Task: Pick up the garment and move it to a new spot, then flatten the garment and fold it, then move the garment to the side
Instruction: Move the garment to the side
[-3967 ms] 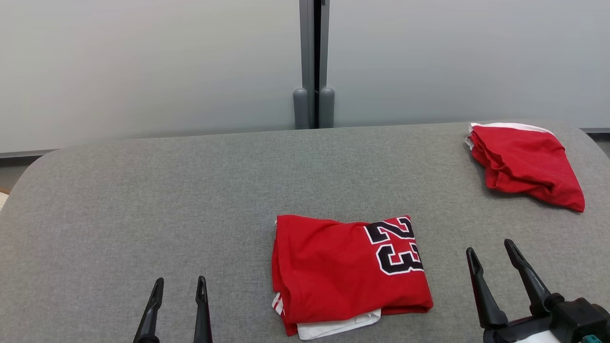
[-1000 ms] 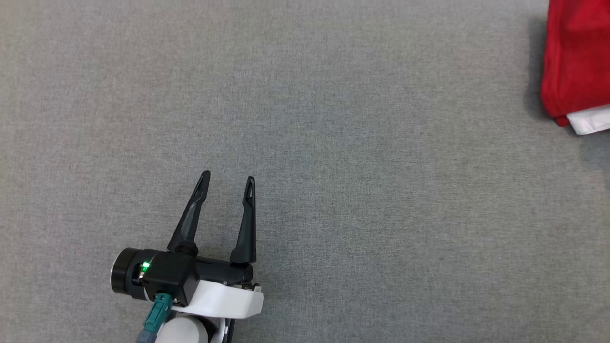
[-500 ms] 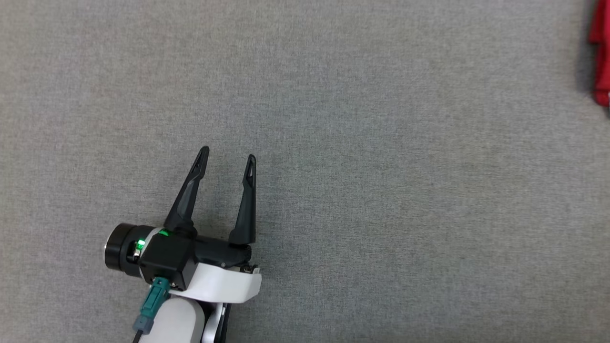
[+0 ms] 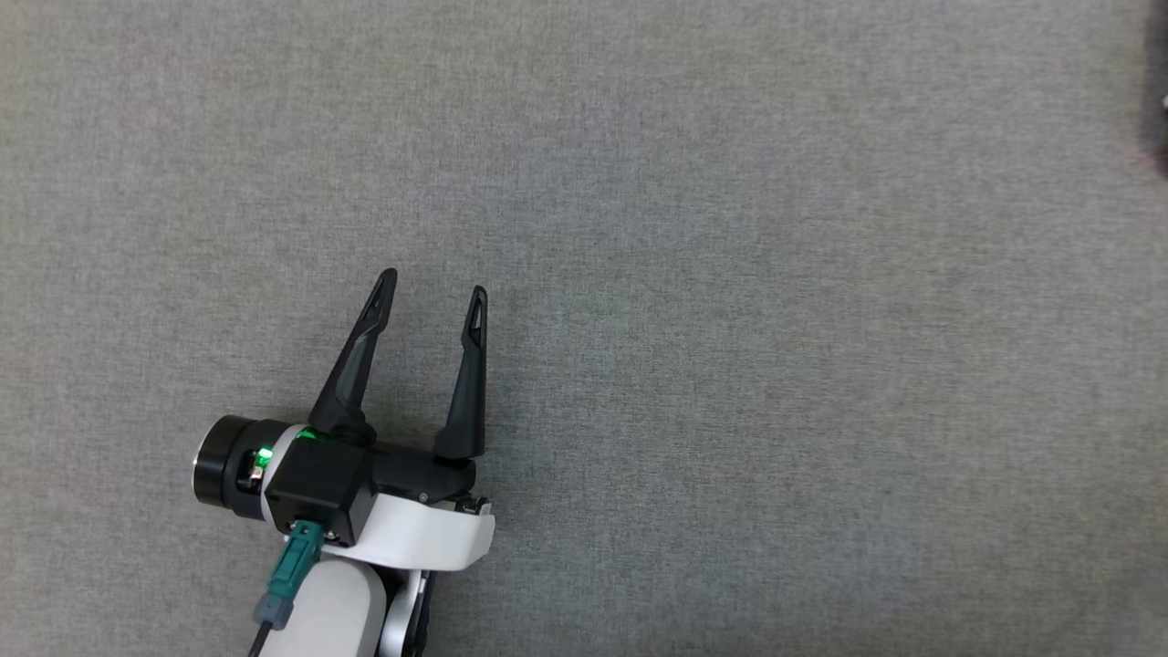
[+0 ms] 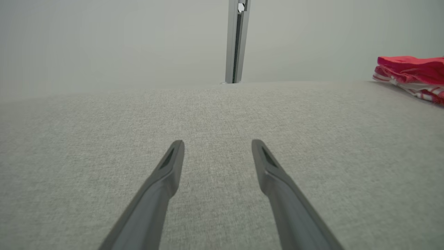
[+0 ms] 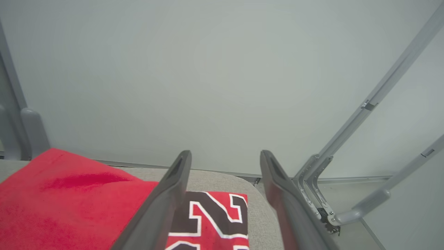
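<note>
The red garment (image 6: 69, 201), with a black and white number (image 6: 215, 222) on it, lies folded on top of another red garment on the grey padded surface (image 6: 256, 211) close to its rounded end. My right gripper (image 6: 225, 156) hovers just above it, open, with nothing between the fingers. In the left wrist view a folded red and white garment (image 5: 412, 71) rests far off to the right. Over bare grey fabric (image 4: 730, 365) my left gripper (image 4: 432, 283) is open and empty, its fingers (image 5: 166, 173) low above the surface.
A pale wall with a grey upright post (image 5: 236, 41) stands behind the surface. Beyond the surface's end, grey metal frame legs (image 6: 347, 194) reach down to the floor. Bare grey fabric spreads wide around the left gripper.
The head view has shifted, so the red garment has slipped off its right edge. The left gripper stays open and sits slightly higher in the picture.
</note>
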Tool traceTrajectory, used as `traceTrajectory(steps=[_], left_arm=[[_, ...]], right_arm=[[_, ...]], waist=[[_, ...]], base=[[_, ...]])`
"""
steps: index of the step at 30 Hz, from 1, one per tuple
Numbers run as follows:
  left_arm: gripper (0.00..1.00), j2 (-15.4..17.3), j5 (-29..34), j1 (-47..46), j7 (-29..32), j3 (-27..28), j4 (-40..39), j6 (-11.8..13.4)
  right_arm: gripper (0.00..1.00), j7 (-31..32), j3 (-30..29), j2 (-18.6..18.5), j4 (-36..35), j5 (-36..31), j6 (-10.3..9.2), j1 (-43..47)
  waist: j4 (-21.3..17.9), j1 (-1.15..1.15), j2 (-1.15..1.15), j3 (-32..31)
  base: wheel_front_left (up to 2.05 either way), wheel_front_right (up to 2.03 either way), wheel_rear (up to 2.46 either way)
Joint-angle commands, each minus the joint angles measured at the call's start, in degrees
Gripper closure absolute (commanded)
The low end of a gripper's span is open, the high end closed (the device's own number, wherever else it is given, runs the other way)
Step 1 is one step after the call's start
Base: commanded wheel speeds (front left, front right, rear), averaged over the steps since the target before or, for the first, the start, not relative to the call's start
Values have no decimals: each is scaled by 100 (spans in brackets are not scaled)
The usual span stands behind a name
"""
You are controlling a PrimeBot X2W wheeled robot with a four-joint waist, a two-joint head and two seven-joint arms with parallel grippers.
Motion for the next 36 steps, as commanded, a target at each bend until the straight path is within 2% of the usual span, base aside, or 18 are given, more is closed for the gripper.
traceTrajectory(steps=[1, 4, 7, 11, 17, 23, 28, 36], left_arm=[[0, 24, -21, -79, -9, 25, 6, -13], [0, 23, -70, 9, -9, 34, 44, 25], [0, 24, -178, 126, -9, 69, 80, 72], [0, 25, -423, 286, -9, 142, 56, 137], [0, 25, -813, 691, -9, 340, 13, 98], [0, 25, -781, 1153, -8, 426, 52, 104], [0, 23, -810, 1584, -8, 472, -8, 140], [0, 23, -786, 2022, -8, 512, 10, 202]], right_arm=[[0, -22, -185, 235, -188, -264, -6, 314], [0, -24, -1067, 916, -1147, -933, -6, 1012], [0, -24, -1441, 1758, -2114, -1297, -6, 1856], [0, -25, -1154, 2539, -3170, -1278, -6, 2876], [0, -25, -710, 3330, -4022, -1299, -6, 4182], [0, -26, -567, 3820, -4952, -1422, -6, 5290], [0, -26, -670, 3977, -5697, -1532, -6, 6140], [0, -26, -770, 4035, -5912, -1471, -6, 6912]], waist=[[-77, 0, 0, -136], [-178, 0, 0, -446], [-260, 0, 0, -807], [-333, 0, 0, -1317], [-435, 0, 0, -2012], [-534, 0, 0, -2582], [-553, 0, 0, -2997], [-509, 0, 0, -3294]], base=[[0, 0, 0], [0, 0, 0], [0, 0, 0], [0, 0, 0], [0, 0, 0], [0, 0, 0], [0, 0, 0], [0, 0, 0]])
